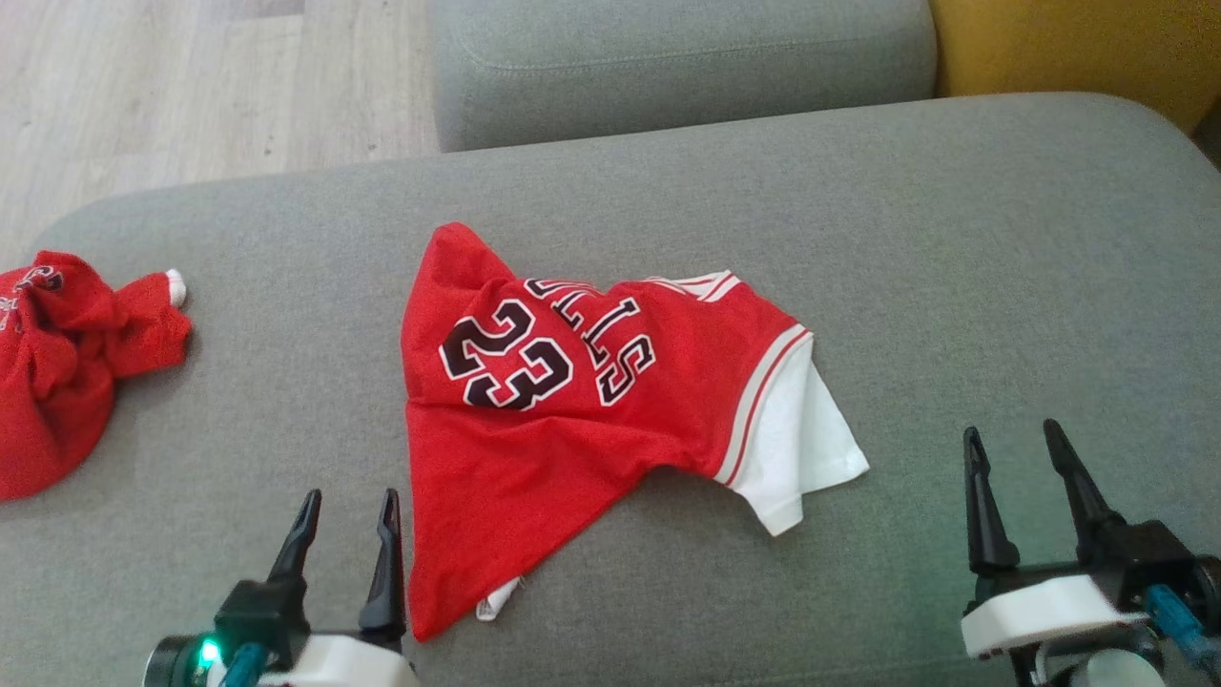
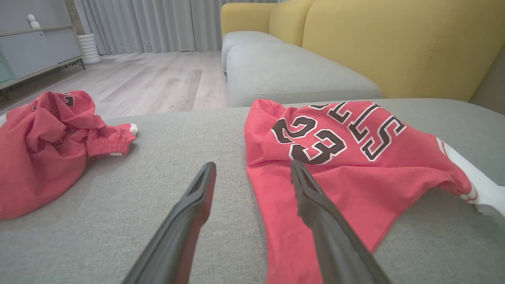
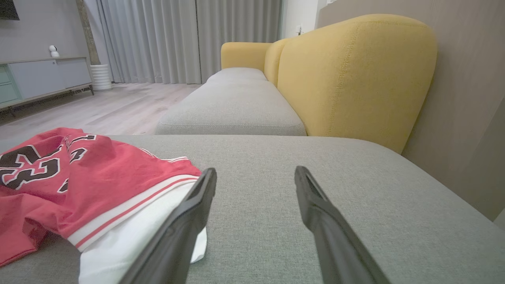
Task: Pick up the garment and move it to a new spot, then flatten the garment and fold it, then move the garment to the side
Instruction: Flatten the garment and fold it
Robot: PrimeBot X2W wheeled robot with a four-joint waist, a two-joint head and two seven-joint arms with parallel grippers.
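Now the jersey (image 1: 572, 401) lies rumpled, number up, on the grey cushion (image 1: 954, 239) between the two pairs of fingers. Its red hem is just beside the left fingers (image 1: 385, 572). Its white sleeve (image 1: 801, 448) reaches toward the right fingers (image 1: 983, 520) but stays apart from them. Both pairs are spread wide and grasp nothing. A red bundle (image 1: 57, 372) sits well out beyond the left fingers, on the same cushion.

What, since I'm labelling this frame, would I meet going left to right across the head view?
A crumpled red garment, left pincer, number 23 jersey, right pincer.
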